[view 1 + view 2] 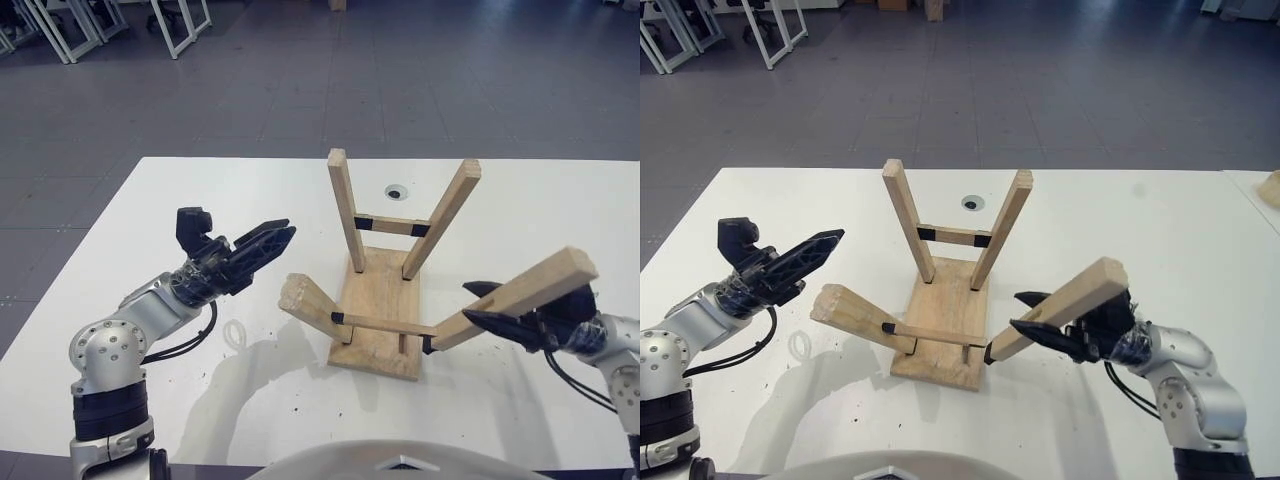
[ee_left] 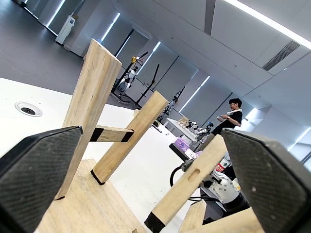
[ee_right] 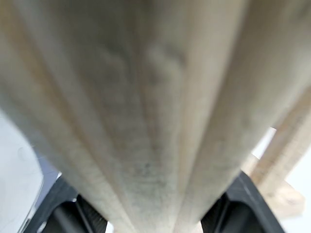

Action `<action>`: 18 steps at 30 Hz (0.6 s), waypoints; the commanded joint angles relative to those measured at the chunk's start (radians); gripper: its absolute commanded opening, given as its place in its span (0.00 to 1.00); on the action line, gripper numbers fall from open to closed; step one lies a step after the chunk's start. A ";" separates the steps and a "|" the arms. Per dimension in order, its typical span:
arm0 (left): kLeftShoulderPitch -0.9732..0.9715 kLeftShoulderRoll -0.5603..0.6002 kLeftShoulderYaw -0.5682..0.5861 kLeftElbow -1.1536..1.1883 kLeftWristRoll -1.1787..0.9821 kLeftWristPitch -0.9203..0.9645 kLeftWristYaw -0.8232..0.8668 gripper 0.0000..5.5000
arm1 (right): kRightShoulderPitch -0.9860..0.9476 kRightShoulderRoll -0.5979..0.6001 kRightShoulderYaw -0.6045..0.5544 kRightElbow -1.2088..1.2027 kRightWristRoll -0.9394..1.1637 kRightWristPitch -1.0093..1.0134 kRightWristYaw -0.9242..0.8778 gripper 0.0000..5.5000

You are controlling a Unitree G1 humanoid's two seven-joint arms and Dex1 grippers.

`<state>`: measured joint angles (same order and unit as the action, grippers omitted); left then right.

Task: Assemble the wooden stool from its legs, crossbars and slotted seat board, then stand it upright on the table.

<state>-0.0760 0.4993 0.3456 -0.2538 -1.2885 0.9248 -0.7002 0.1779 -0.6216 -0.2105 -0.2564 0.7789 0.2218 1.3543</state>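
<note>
The slotted seat board (image 1: 383,300) lies flat on the white table (image 1: 200,200). At its far end two legs (image 1: 346,210) stand upright, joined by a crossbar (image 1: 392,226). A second pair leans over the board's near end: its left leg (image 1: 308,304) slants toward the table, and a crossbar (image 1: 386,324) links it to the right leg (image 1: 522,294). My right gripper (image 1: 480,304) is shut on that right leg (image 3: 146,97) and holds it tilted above the table. My left gripper (image 1: 272,240) hovers open left of the stool, its pads (image 2: 39,165) wide apart and aimed at the upright legs (image 2: 90,107).
A round cable hole (image 1: 398,190) sits in the table behind the stool. A small clear ring (image 1: 235,333) lies near the left arm. Another wooden piece (image 1: 1272,188) shows at the far right table edge. Open floor and desk frames lie beyond the table.
</note>
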 commanded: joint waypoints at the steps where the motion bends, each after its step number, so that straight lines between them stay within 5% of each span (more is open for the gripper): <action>1: 0.004 0.006 -0.011 0.000 0.005 0.008 0.013 0.96 | -0.024 0.027 0.007 0.011 -0.021 -0.095 0.053 0.37; 18: -0.016 0.009 -0.047 0.011 0.024 0.008 0.008 0.96 | 0.023 0.103 0.141 0.081 -0.165 -0.332 0.083 0.37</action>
<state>-0.0804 0.4988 0.3051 -0.2424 -1.2804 0.9319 -0.6962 0.1942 -0.5130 -0.0833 -0.2018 0.6648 -0.0942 1.4290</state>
